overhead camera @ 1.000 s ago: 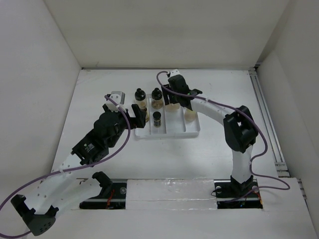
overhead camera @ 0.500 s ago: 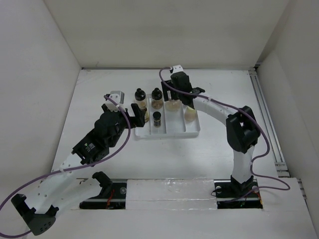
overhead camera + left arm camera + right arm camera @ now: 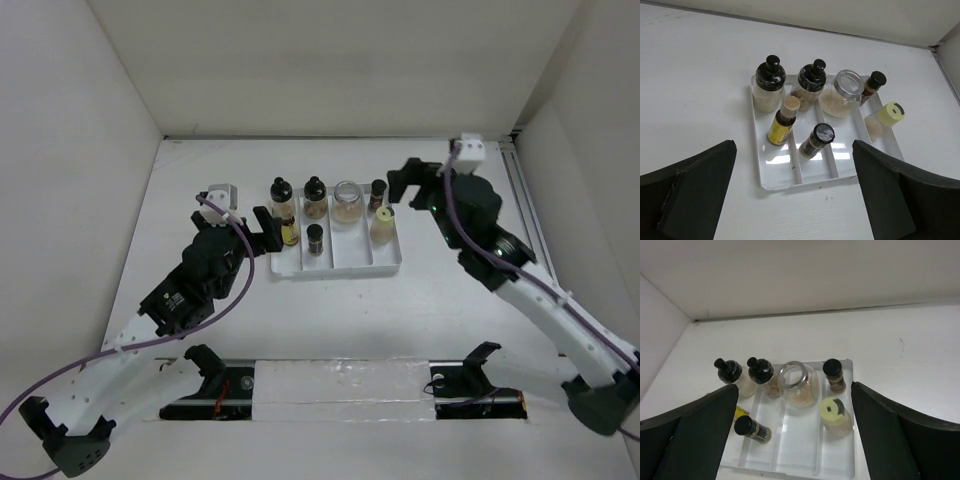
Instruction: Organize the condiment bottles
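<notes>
BOTH TOOLS WIDE, NOTHING HELD: left tool (image 3: 794, 145) and right tool (image 3: 794, 386) hang w/ fingers spread and nothing between them, each looking down on a white divided tray (image 3: 350, 258) at mid-counter (image 3: 330, 320).

All bottles stand in the tray. Far row, left to right:
- a knob-capped pale bottle (image 3: 769, 85)
- a knob-capped brown bottle (image 3: 810, 86)
- a wide metal-rimmed jar (image 3: 842, 95) w/ beige contents
- a small dark bottle (image 3: 872, 85)

Nearer row:
- a yellow-labelled bottle (image 3: 781, 122) at left
- a black-capped dark bottle (image 3: 815, 141) in the middle
- a yellow-lidded bottle (image 3: 885, 120) at right

Seen from above, the left tool sits just beside the tray's left rim and hides part of the yellow-labelled bottle; can't tell if it touches the tray. The right tool sits off the far-right corner, near the small dark bottle but apart from it. White walls (image 3: 330, 70) box the counter at left, far and right. A metal rail (image 3: 521, 190) runs along the right edge.
</notes>
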`<action>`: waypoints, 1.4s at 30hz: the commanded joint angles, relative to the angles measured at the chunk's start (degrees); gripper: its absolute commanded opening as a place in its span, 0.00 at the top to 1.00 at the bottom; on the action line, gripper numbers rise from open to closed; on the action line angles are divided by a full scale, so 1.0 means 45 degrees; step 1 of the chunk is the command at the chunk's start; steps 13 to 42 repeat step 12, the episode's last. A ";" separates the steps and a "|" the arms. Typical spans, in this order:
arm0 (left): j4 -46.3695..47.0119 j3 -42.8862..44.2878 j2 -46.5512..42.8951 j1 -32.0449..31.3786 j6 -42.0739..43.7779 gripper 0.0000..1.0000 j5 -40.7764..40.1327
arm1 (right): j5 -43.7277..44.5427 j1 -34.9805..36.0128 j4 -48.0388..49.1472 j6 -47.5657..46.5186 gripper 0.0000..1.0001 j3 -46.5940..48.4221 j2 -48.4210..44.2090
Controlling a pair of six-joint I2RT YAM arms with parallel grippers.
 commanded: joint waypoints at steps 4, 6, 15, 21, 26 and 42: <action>0.0365 -0.0204 -0.0636 0.0045 -0.0040 0.01 -0.0848 | 0.2343 -0.0578 0.0659 0.2153 0.00 -0.4192 -0.4493; 0.0365 -0.0204 -0.0813 0.0045 -0.0040 0.01 -0.0850 | 0.2229 -0.1084 0.0798 0.2292 0.00 -0.4882 -0.5241; 0.0091 0.0187 -0.1397 0.0045 -0.0175 0.01 -0.0967 | 0.0824 -0.1945 0.0798 0.2545 0.00 -0.5354 -0.5967; 0.0091 0.0187 -0.1397 0.0045 -0.0175 0.01 -0.0967 | 0.0824 -0.1945 0.0798 0.2545 0.00 -0.5354 -0.5967; 0.0091 0.0187 -0.1397 0.0045 -0.0175 0.01 -0.0967 | 0.0824 -0.1945 0.0798 0.2545 0.00 -0.5354 -0.5967; 0.0091 0.0187 -0.1397 0.0045 -0.0175 0.01 -0.0967 | 0.0824 -0.1945 0.0798 0.2545 0.00 -0.5354 -0.5967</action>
